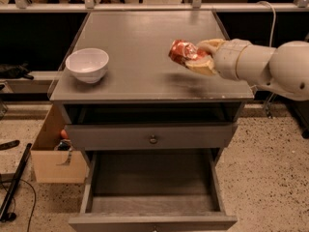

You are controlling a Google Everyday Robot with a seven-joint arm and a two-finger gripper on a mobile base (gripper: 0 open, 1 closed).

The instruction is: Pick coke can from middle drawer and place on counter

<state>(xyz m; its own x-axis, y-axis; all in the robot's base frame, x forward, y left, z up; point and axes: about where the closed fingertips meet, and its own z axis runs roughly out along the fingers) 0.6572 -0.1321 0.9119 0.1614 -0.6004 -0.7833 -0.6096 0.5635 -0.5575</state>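
The coke can (181,51), red-orange and dented, is held in my gripper (192,56), which is shut on it. The gripper reaches in from the right and holds the can above the right side of the counter (140,42); a shadow lies on the counter under it. The middle drawer (152,187) is pulled open below, its dark floor showing nothing in it.
A white bowl (87,64) stands on the counter's left front. A shut drawer front with a round knob (153,139) sits above the open drawer. A cardboard box (53,151) stands on the floor left of the cabinet. Shelving runs behind.
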